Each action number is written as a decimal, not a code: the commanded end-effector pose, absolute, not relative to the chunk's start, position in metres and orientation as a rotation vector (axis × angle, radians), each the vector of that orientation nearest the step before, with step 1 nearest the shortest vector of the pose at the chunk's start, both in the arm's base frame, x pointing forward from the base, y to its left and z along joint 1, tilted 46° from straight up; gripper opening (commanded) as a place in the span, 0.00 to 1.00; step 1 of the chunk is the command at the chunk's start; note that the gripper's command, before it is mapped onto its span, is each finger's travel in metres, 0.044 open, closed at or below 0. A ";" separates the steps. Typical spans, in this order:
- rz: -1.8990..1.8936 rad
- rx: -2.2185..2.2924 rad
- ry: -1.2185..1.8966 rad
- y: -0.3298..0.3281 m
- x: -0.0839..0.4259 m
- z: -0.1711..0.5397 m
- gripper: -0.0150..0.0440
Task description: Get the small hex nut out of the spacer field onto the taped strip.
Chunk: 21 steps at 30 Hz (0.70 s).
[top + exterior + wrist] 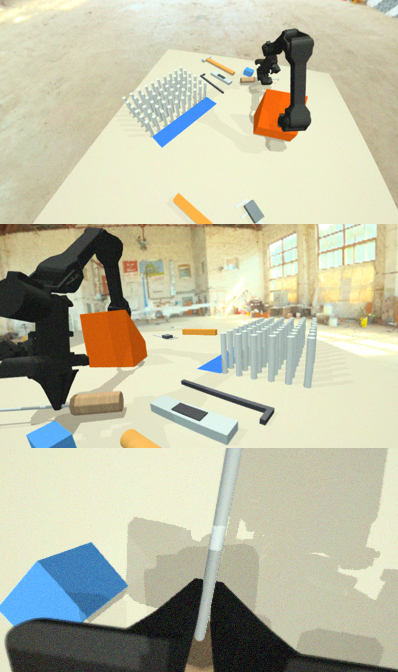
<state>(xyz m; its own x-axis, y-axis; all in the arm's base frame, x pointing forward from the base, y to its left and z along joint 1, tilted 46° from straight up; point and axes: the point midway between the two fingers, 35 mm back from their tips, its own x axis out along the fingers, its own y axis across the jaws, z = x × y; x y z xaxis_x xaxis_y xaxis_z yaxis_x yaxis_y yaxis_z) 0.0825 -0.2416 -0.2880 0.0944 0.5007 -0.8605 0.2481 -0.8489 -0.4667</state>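
My gripper [266, 82] [57, 407] [207, 588] is shut on the thin grey metal rod [275, 79] [20, 408] [220, 543] of a pick tool, right beside its wooden handle [247, 79] [96, 402]. The tool lies level, low at the table; I cannot tell if it touches. The field of standing grey spacers [165, 98] [270, 351] is far to the left, with the blue taped strip [184, 122] [214, 364] along its front. The nut is hidden among the spacers.
A blue cube [248, 71] [50, 436] [65, 583] sits close to the gripper. A black L-shaped key [212, 83] [229, 398], a grey block [221, 77] [194, 418] and a hammer [220, 66] lie between gripper and spacers. The arm stands on an orange base [271, 116] [113, 337].
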 end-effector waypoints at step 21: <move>1.843 -2.189 -0.741 -0.232 0.084 -0.299 0.48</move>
